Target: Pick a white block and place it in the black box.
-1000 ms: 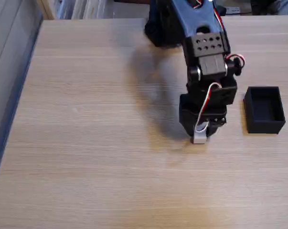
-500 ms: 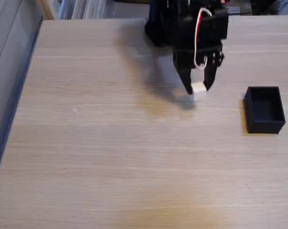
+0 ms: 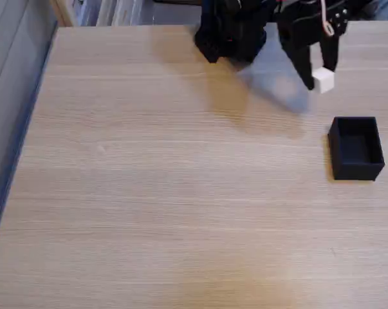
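One white block (image 3: 323, 81) sits pinched in the raised gripper (image 3: 320, 82), black box (image 3: 356, 147) below-right on the desk (image 3: 148, 193).

**No words to read**

We are looking all over and finding no letters, numbers, labels or signs. We are seeing none on the black box (image 3: 356, 148), the white block (image 3: 323, 81) or the wooden table (image 3: 148, 193).

A light wood-grain desk (image 3: 148, 193) spans the fixed view under even, diffuse lighting, with a grey vertical panel (image 3: 10, 58), possibly a wall, along its left edge.
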Controlling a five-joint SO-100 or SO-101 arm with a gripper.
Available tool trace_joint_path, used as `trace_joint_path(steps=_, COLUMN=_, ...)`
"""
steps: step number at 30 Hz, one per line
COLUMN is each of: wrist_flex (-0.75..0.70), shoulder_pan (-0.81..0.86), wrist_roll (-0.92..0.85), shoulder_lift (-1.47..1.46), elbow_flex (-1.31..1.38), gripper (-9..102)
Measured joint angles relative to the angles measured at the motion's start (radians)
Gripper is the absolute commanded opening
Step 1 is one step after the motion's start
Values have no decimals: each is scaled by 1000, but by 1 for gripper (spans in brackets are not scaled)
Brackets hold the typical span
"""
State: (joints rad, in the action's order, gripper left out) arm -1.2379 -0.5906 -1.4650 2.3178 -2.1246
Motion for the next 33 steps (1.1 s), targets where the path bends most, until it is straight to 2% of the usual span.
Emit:
trace_joint_path(steps=15, wrist_flex=2, shoulder_pan=-38, wrist_roll=67, shoulder_lift=-537, elbow_flex=420, gripper=0)
trace_joint_path(steps=23, wrist_flex=15, shoulder_pan=-57, wrist_roll=87, shoulder_lift=-713, elbow_flex=552, gripper=1)
trace_joint_path(steps=29, wrist_flex=40, shoulder_pan=-52, wrist_roll=91, shoulder_lift=-755, elbow_flex=588, gripper=21)
trace_joint_path(steps=33, wrist_flex=55, shoulder_pan=-26, wrist_roll=94, shoulder_lift=-761, elbow_flex=592, gripper=23)
